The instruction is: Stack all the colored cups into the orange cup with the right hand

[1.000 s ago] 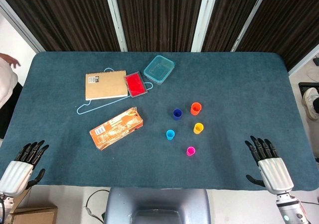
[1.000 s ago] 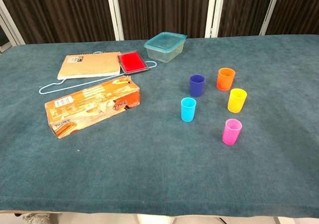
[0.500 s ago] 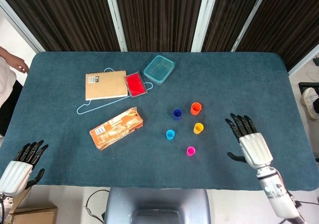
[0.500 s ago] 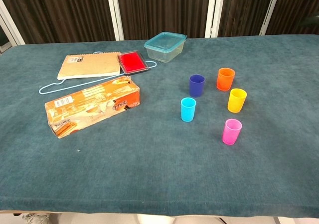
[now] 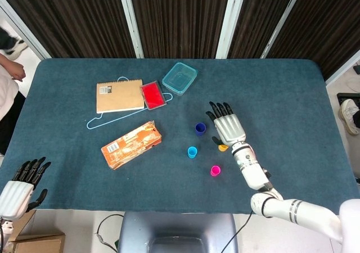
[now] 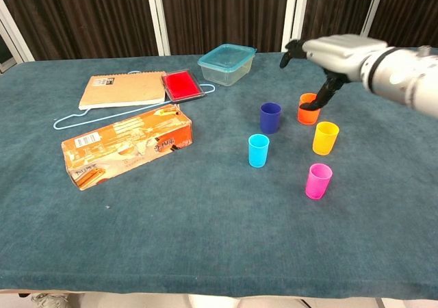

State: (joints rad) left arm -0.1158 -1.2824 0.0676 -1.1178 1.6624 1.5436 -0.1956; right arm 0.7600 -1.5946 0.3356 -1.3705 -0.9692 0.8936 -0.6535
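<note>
I have swung the right hand (image 5: 228, 129) in from the near right edge of the table (image 6: 205, 253) until it is over the cluster of cups; a second ago it sat well clear of them, and half a second ago it was only partway in. It holds nothing, fingers spread, palm down. In the head view it covers the orange cup (image 6: 310, 109) completely; in the chest view the thumb hangs just in front of that cup's rim, though I cannot tell whether it touches. The cups have not moved: the yellow cup (image 6: 326, 137) just nearer me than the orange one, the dark blue cup (image 6: 270, 117) beside it on the left, the light blue cup (image 6: 259, 150) and pink cup (image 6: 319, 181) nearer still, all upright and apart. So nothing is stacked yet; I judge this as the approach to a first pick. The left hand (image 5: 21, 188) remains parked at the near left corner, fingers apart and empty.
</note>
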